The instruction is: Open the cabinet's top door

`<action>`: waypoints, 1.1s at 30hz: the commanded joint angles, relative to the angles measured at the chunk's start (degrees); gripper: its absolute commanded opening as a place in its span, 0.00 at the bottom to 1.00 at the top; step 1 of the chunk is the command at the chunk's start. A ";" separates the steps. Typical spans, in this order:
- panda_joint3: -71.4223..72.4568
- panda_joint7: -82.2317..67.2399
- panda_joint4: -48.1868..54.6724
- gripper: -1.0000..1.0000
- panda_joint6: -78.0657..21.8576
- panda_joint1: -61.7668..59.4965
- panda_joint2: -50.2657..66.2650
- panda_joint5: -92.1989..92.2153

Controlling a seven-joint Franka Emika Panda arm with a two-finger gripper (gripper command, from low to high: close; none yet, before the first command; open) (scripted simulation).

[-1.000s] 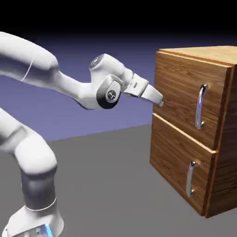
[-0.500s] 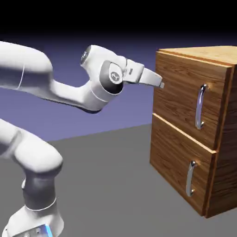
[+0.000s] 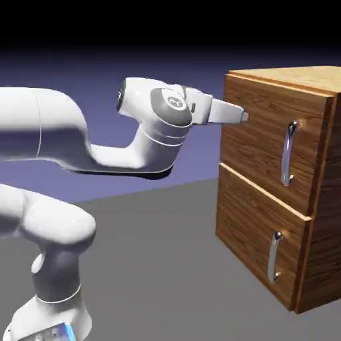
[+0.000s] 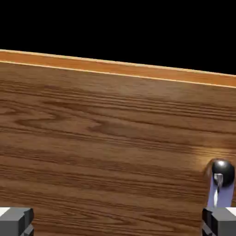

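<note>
The cabinet (image 3: 325, 220) is a brown wood-grain box at the exterior view's right. Its top door (image 3: 260, 143) is the upper front panel, shut, with a vertical silver handle (image 3: 288, 153) near its right edge. My gripper (image 3: 244, 117) points level at the door's upper left part, left of the handle and a little above its top end. In the hand view the top door (image 4: 106, 138) fills the picture under its light upper edge. The handle's top end (image 4: 220, 182) shows just above the right fingertip (image 4: 223, 222). My gripper (image 4: 119, 225) is open, with nothing between its fingers.
Below the top door sits the lower panel (image 3: 253, 230), shut, with its own silver handle (image 3: 273, 256). The white arm (image 3: 100, 150) stretches in from the exterior view's left above the grey table (image 3: 160, 266).
The hand has risen and levelled out, moving right toward the upper part of the top door. The forearm has dropped lower. The jaws stayed open and the doors did not move.
</note>
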 commanded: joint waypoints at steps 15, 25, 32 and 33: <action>-16.22 24.01 5.60 0.50 -2.30 13.33 -8.07 -37.38; -24.99 36.98 8.62 0.50 -3.54 20.53 -12.42 -57.57; -28.97 36.95 16.19 0.00 -5.09 30.22 -10.70 -58.34; -27.85 38.13 14.12 0.00 -6.63 28.19 -9.92 -58.23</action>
